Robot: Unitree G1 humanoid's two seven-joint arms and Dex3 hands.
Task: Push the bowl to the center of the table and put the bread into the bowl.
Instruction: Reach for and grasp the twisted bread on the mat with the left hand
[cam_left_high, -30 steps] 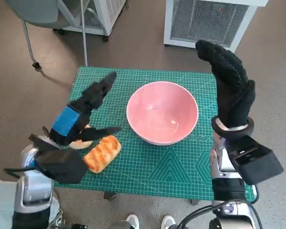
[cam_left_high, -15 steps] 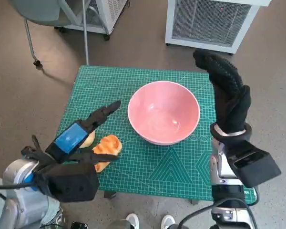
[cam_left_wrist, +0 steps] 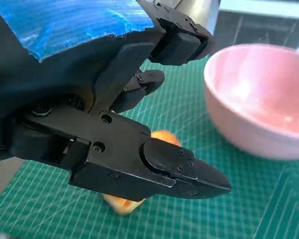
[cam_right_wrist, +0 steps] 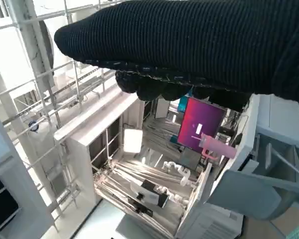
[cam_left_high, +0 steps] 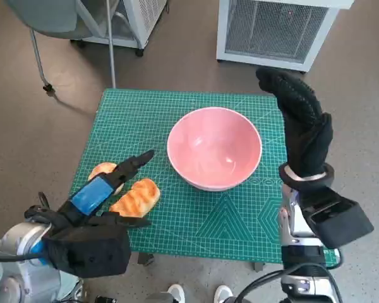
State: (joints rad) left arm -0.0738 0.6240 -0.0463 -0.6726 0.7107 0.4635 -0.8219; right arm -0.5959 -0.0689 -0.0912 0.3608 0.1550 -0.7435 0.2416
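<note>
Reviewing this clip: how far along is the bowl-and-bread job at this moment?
Not done yet: the pink bowl sits roughly mid-table on the green mat. In hand: the left hand hovers open over the bread, holding nothing. The right hand is raised beside the bowl, empty. Left: grasp the bread and put it in the bowl, which is empty. A second bread piece lies near the mat's edge.

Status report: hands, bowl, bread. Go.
Left hand open, over the bread, not gripping. Right hand raised beside the bowl, holding nothing. Bowl empty, near mat centre. Second bread piece partly under left hand.
</note>
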